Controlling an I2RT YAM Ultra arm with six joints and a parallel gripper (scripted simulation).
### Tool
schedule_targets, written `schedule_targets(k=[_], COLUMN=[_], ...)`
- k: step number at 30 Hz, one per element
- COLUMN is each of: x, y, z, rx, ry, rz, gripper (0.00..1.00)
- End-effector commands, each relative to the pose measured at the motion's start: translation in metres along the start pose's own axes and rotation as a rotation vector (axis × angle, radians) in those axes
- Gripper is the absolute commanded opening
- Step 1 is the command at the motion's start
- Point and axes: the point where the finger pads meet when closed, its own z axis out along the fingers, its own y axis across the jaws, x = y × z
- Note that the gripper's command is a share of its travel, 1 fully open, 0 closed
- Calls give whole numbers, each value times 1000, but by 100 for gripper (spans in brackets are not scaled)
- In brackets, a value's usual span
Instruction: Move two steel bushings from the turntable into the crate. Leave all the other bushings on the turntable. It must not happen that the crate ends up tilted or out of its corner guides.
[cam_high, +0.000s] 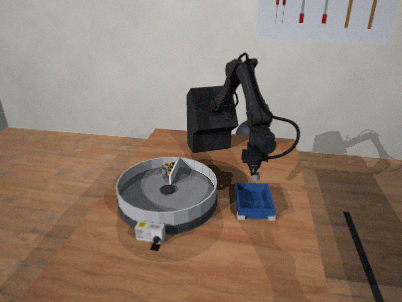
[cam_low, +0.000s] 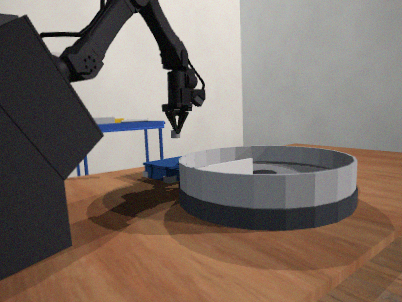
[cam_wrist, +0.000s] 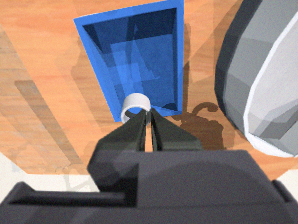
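Observation:
My gripper (cam_high: 255, 173) (cam_low: 177, 131) (cam_wrist: 148, 112) is shut on a steel bushing (cam_high: 255, 177) (cam_low: 175, 134) (cam_wrist: 136, 99), a short pale grey ring pinched by its wall. It hangs above the crate's end nearest the robot. The blue crate (cam_high: 256, 213) (cam_low: 162, 170) (cam_wrist: 179, 75) shows no bushing inside; the held ring and fingers hide a little of its near end. The round grey turntable (cam_high: 165, 218) (cam_low: 270, 192) (cam_wrist: 232, 65) stands beside the crate. Small orange-brown and greyish parts (cam_high: 169, 168) lie by its divider, too small to tell apart.
A white upright divider (cam_high: 175, 171) (cam_low: 237, 167) stands inside the turntable's raised wall. A small white box (cam_high: 150, 232) with a dark knob sits at the turntable's front. The black robot mount (cam_high: 210, 120) (cam_low: 35, 125) stands behind. A gap separates the crate from the turntable.

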Motion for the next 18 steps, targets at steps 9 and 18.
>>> schedule_targets(k=[9, 18], x=[-17, -16], y=[9, 8], z=[-25, -12], rx=[-22, -12], ry=[-64, -44], rz=[2, 2], gripper=[0, 0])
